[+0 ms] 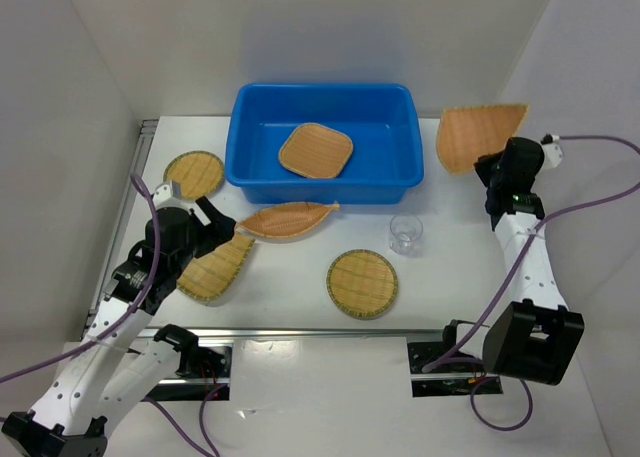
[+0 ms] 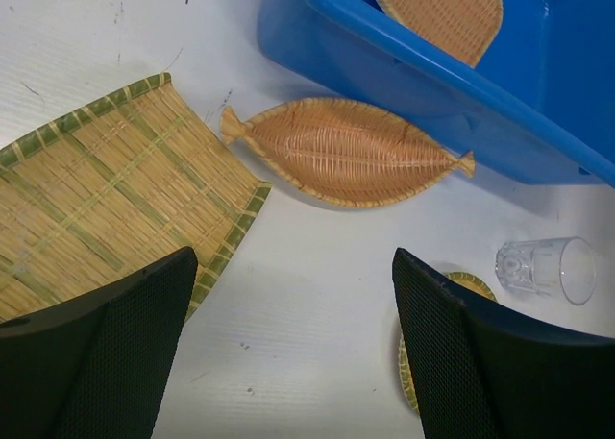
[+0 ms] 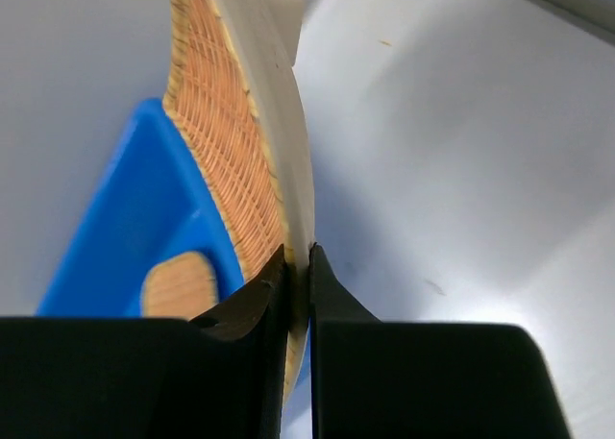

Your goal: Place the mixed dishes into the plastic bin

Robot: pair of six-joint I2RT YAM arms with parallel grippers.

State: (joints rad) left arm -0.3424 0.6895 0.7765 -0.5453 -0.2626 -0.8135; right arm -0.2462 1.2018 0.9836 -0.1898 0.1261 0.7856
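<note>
The bin (image 1: 320, 185) is set at the far edge of the worktop (image 1: 300, 312), with a square tray (image 1: 316, 150) already inside. A fan tray (image 1: 478, 135) is clamped by its rim in the right fingers (image 3: 332, 309), near the far right corner, outside the bin. A leaf tray (image 1: 288, 218), a round tray (image 1: 362, 282) and a cup (image 1: 406, 233) are left mid-worktop. The left fingers (image 2: 115, 343) are spread wide and empty. With so thin a hold, the fan tray could be swivelled loose or caught on the bin's wall.
</note>
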